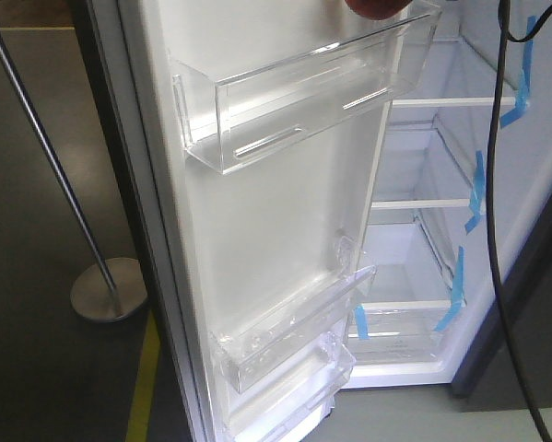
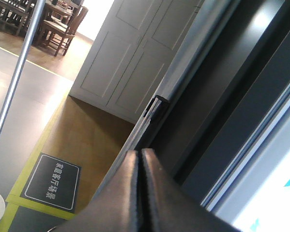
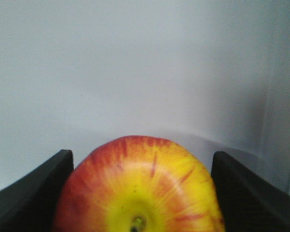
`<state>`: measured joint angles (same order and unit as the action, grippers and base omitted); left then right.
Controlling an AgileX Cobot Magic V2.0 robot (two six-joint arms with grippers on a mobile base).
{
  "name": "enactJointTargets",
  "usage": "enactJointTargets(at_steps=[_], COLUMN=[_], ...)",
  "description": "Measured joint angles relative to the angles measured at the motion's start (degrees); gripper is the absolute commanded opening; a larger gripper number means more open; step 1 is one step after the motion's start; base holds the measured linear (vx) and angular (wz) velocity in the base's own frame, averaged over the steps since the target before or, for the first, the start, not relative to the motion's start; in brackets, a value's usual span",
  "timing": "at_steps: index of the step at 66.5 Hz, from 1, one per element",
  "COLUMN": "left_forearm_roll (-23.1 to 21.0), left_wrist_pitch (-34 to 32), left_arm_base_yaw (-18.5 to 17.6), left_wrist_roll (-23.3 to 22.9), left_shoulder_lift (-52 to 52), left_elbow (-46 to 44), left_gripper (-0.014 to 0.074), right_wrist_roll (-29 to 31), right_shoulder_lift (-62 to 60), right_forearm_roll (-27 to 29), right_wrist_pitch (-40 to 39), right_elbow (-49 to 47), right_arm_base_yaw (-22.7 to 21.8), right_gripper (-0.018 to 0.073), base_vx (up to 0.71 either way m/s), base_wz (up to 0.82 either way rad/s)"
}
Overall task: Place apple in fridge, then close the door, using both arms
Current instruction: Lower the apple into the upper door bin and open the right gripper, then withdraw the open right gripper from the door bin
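The apple [image 3: 140,193], stem dimple toward the camera, is clamped between the right gripper's [image 3: 142,155] black fingers before a plain white wall, while the left gripper [image 2: 140,162], pinched together and empty, hangs beside the open door [image 1: 257,230] above a dark floor [image 1: 36,184] with yellow lines.

We are seeing bright, even light washing the white fridge [image 1: 405,249] interior, while the close apple [image 3: 140,183] is blurring softly.
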<state>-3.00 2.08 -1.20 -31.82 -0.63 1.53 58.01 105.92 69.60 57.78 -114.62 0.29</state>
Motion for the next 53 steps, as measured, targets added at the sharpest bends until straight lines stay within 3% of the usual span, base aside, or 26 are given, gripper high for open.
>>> enactJointTargets(at_steps=[22,32,41,53], left_forearm_roll=[-0.06,-0.06,-0.06,-0.06], left_wrist_pitch=[0.00,0.00,0.00,0.00], left_arm_base_yaw=[0.00,0.00,0.00,0.00], left_wrist_roll=[0.00,0.00,-0.05,-0.05], left_shoulder_lift=[0.00,0.00,0.00,0.00], left_elbow=[0.00,0.00,0.00,0.00], left_gripper=[-0.0008,-0.0008,-0.0008,-0.0008], right_wrist_roll=[-1.36,-1.10,-1.10,-1.10], right_shoulder_lift=[0.00,-0.66,-3.21,-9.28], right_forearm_roll=[0.09,0.16,0.16,-0.73], right_wrist_pitch=[-0.05,-0.67,-0.42,2.96], right_elbow=[-0.02,-0.02,-0.02,-0.14], right_arm_base_yaw=[0.00,0.00,0.00,0.00], right_gripper=[0.0561,0.0519,0.0377,0.0017], base_vx=[0.00,0.00,0.00,0.00], base_wz=[0.00,0.00,0.00,0.00])
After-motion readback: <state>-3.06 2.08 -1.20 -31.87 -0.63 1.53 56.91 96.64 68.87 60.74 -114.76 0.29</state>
